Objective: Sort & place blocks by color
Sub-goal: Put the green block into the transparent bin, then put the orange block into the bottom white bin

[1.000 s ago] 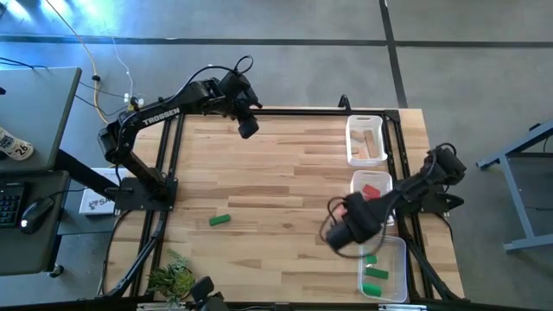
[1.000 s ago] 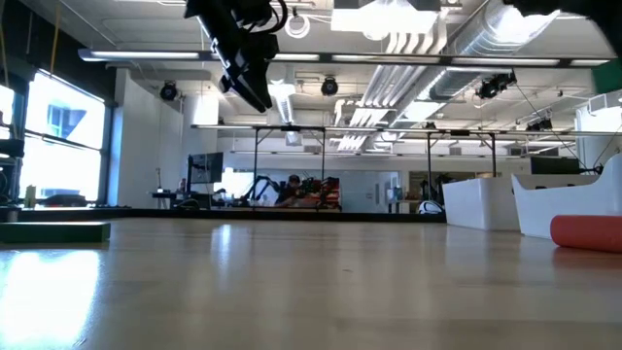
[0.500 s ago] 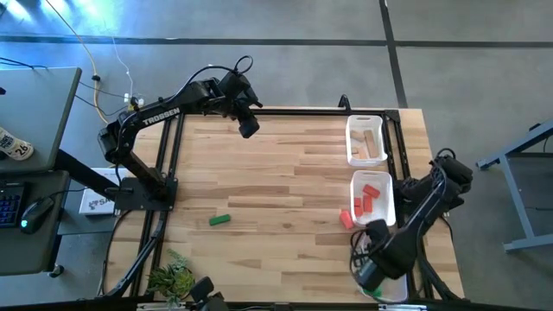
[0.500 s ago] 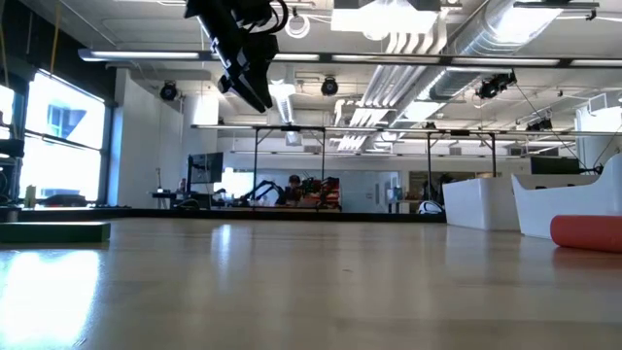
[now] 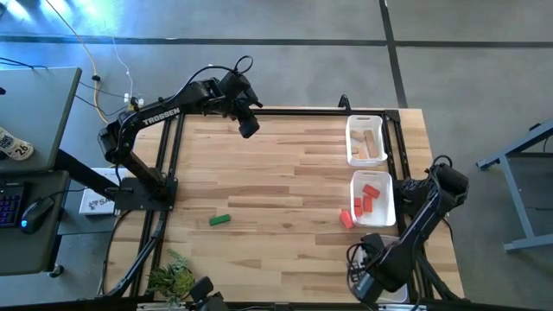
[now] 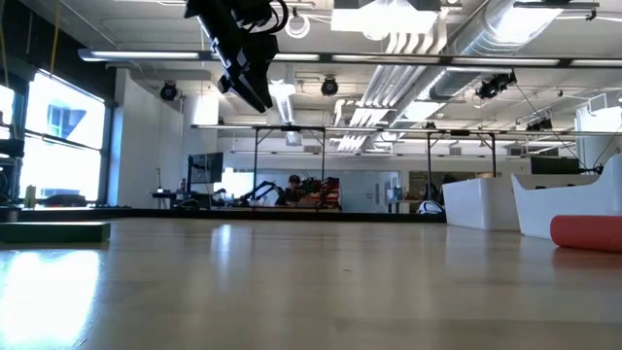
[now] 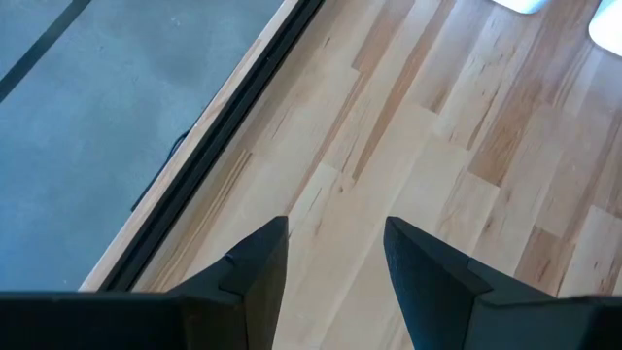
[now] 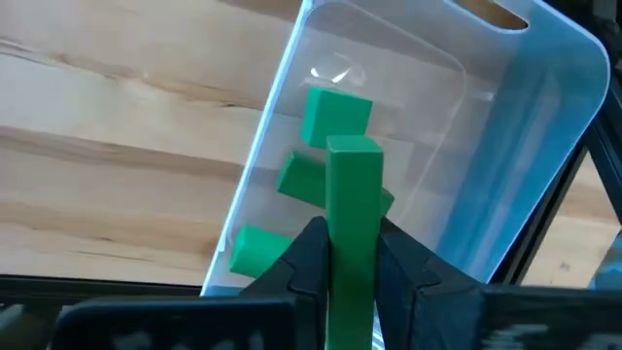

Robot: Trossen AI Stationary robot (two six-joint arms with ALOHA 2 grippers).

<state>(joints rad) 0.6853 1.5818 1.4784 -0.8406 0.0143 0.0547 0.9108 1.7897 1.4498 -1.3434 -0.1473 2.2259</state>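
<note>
Table point(image 5: 276, 181): pale blond wood, planks streaked in lighter and darker tan, framed by a black rail.
Left gripper point(image 5: 247, 128): black, and the arm behind it was black with white lettering.
Right gripper point(image 8: 352, 255): dark fingers, nearly black.
Held bar point(image 8: 352, 209): solid bright green, no markings.
Clear tray point(image 8: 505, 126): see-through with a bluish tint, and the blocks lying in it were all green.
Lone block on the table point(image 5: 219, 220): green.
Middle tray point(image 5: 372, 180): white, its blocks were red.
Block beside that tray point(image 5: 346, 218): red.
Far tray point(image 5: 365, 123): white, with plain tan blocks.
Floor point(image 5: 285, 22): grey, crossed by dark lines.
</note>
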